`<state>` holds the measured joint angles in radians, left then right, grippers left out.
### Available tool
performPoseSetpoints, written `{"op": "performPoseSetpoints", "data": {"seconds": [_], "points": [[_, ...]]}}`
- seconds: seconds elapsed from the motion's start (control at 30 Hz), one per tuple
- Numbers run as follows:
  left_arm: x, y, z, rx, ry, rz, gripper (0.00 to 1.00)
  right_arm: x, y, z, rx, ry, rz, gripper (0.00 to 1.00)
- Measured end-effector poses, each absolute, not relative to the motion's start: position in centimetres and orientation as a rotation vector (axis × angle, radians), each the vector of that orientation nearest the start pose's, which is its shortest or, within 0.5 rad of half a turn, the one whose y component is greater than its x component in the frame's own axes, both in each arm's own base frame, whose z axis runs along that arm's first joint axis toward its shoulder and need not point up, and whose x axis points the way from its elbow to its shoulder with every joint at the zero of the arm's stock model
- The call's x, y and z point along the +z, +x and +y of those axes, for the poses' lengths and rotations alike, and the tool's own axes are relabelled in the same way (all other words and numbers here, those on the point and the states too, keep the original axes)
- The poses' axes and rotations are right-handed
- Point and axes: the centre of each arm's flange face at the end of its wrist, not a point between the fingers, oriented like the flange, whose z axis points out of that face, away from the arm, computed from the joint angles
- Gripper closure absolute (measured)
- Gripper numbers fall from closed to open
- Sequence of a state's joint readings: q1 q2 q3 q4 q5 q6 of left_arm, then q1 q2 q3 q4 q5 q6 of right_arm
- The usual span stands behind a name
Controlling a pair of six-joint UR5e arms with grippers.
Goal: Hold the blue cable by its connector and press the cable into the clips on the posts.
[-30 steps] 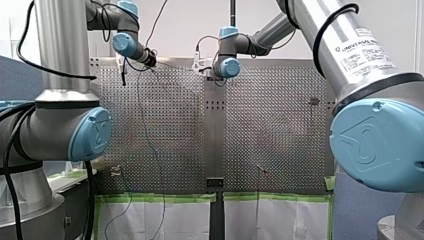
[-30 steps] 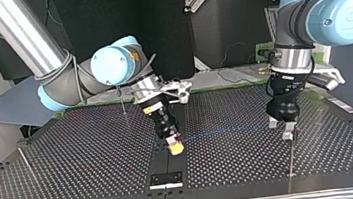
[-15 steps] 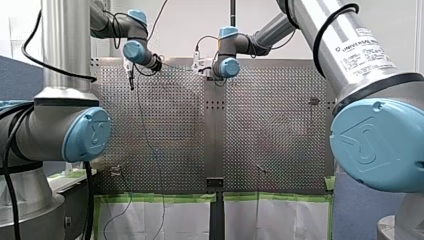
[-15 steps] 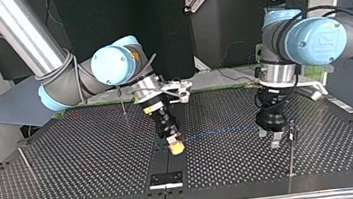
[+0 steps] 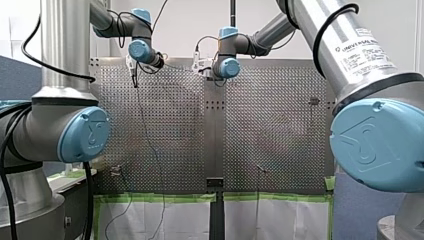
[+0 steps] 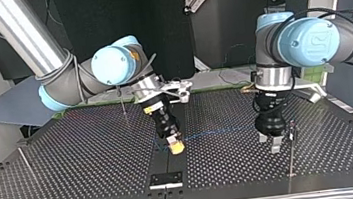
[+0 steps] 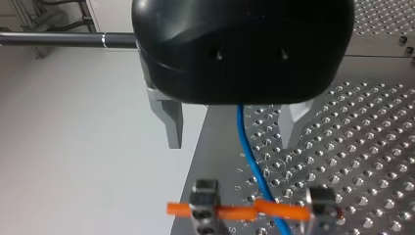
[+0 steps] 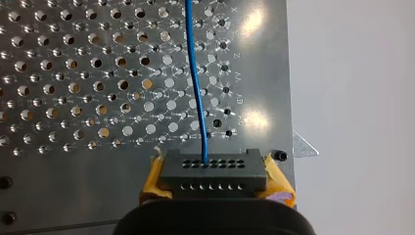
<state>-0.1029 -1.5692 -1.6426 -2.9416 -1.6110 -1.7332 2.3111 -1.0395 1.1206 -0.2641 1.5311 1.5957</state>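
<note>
Right gripper (image 8: 215, 178) clamped on connector (image 8: 214, 169) (yellow pads either side). Cable (image 8: 195, 88) leaves it over the table (image 8: 73, 73) and passes between the left gripper's (image 7: 231, 142) metal fingers (image 7: 171, 122), which are spread wide, clear of both. Ahead of them are two posts (image 7: 204, 208) joined by an orange bar (image 7: 284, 210); cable crosses the bar.

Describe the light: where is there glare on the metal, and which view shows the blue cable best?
Right wrist view: two bright glare patches on the perforated table beside the blue cable, which stands out best here. Left wrist view: my left gripper looks dark against pale surroundings. Top view: dim, the cable a faint line. Front view: even light, no strong glare.
</note>
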Motion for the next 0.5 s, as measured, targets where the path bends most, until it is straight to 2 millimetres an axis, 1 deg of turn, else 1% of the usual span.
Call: {"op": "performPoseSetpoints", "data": {"seconds": [0.03, 0.07, 0.27, 0.5], "points": [[47.4, 48.6, -18.1, -0.184, -0.072, 1.442, 0.83, 41.7, 58.8, -44.1, 1.900, 1.570, -0.670, 1.00], [47.4, 48.6, -18.2, -0.180, -0.067, 1.442, 1.00, 41.7, 58.8, -44.1, 1.899, 1.570, -0.670, 1.00], [47.3, 48.3, -18.7, -0.139, -0.037, 1.446, 1.00, 41.7, 58.8, -44.1, 1.897, 1.571, -0.671, 1.00], [45.8, 48.0, -18.8, -0.068, -0.020, 1.439, 1.00, 41.4, 58.6, -44.2, 1.890, 1.576, -0.675, 1.00]]}}
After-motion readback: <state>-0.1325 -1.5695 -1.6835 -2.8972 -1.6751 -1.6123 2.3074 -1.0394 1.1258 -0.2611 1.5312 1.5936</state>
